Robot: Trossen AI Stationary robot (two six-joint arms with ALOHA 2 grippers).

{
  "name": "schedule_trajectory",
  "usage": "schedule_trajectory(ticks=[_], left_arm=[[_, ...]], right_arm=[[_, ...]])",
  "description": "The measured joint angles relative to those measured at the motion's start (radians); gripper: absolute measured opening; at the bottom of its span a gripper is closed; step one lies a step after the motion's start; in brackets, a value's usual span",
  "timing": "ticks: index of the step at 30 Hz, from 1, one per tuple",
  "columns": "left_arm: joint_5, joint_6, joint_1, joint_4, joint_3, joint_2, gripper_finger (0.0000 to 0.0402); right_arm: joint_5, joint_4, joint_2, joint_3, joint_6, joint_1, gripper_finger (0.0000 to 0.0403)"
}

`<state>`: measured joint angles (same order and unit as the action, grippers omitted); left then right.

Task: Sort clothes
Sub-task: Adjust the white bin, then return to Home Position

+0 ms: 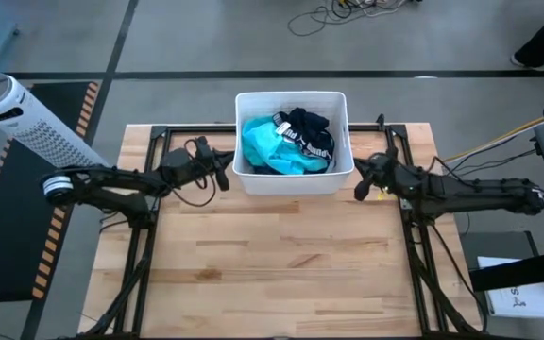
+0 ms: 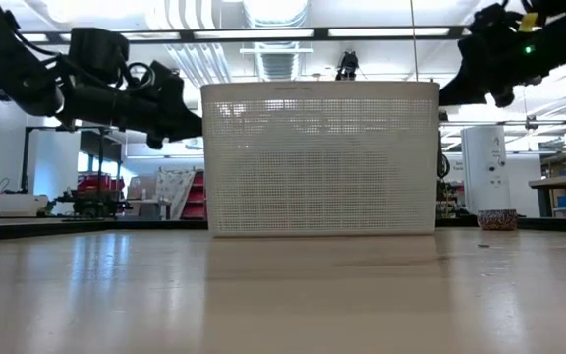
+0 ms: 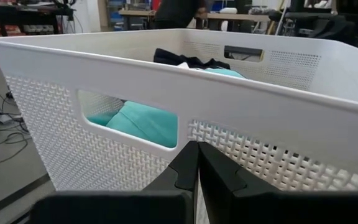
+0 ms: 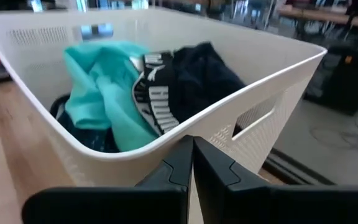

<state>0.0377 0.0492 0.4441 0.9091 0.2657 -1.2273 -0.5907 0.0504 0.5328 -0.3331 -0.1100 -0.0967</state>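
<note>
High view shows the clothes (image 1: 286, 144) heaped in a white perforated plastic bin (image 1: 293, 180) at the bench's (image 1: 272, 255) far edge: crumpled turquoise fabric, a navy piece with white lettering, lower layers hidden. Left end effector (image 1: 223, 173) and right end effector (image 1: 362, 183), fingers closed and empty, flank the bin.

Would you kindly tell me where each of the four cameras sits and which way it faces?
High view: overhead, straight down on the white ribbed plastic bin, left gripper and right gripper flanking it.
Low view: tabletop height, facing the bin's wall; both arms above.
Left wrist view: beside the bin, shut fingers below.
Right wrist view: over the rim onto the turquoise garment.
All share the bin.
</note>
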Motion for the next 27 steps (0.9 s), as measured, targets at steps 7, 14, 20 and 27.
schedule_trajectory(ticks=[7,14,20,27], left_arm=[[-0.042,0.016,0.011,0.059,0.000,-0.047,0.0000],[-0.097,0.036,0.009,0.096,0.000,-0.067,0.0000],[-0.137,0.038,0.010,0.101,0.000,-0.047,0.0000],[-0.232,0.003,0.009,-0.009,-0.019,0.144,0.0000]], right_arm=[[-0.077,0.277,0.031,-0.132,-0.119,0.076,0.0000],[-0.240,0.442,0.018,-0.227,-0.177,0.159,0.0000],[-0.249,0.444,0.017,-0.265,-0.105,0.208,0.0000],[-0.268,0.438,-0.043,-0.243,-0.003,0.306,0.0000]])
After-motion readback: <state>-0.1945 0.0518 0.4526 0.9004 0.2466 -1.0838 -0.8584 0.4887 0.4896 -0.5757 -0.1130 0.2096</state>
